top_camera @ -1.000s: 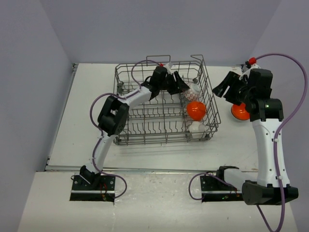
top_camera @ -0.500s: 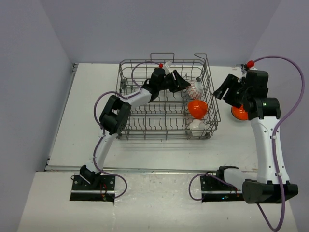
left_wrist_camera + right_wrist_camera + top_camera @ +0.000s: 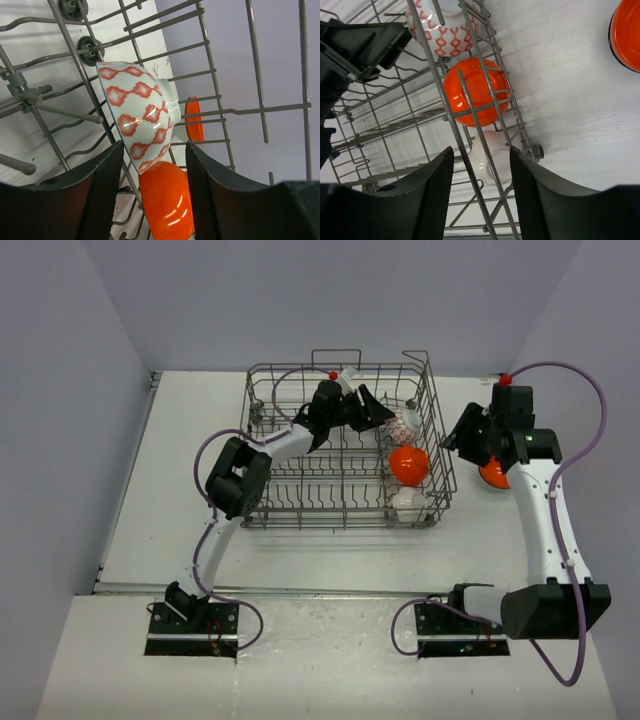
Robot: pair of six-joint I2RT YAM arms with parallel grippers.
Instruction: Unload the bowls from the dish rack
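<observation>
The grey wire dish rack (image 3: 330, 502) stands mid-table. Along its right end sit a white bowl with red pattern (image 3: 405, 423), an orange bowl (image 3: 408, 465) and a plain white bowl (image 3: 408, 500). A second orange bowl (image 3: 492, 476) lies on the table right of the rack. No blue-teal bowl shows. My left gripper (image 3: 372, 410) is inside the rack, open, its jaws either side of the patterned bowl's (image 3: 140, 110) lower rim, above the orange bowl (image 3: 167, 200). My right gripper (image 3: 460, 432) is open outside the rack's right wall, beside the orange bowl inside.
Rack wires (image 3: 439, 82) stand between my right gripper (image 3: 480, 150) and the bowls inside. The white table (image 3: 180, 490) is walled at the left, back and right. The outside orange bowl (image 3: 627, 30) lies close behind my right arm.
The rack shifted slightly back and right with my left gripper inside it. My right gripper came down and turned beside the rack's right wall.
</observation>
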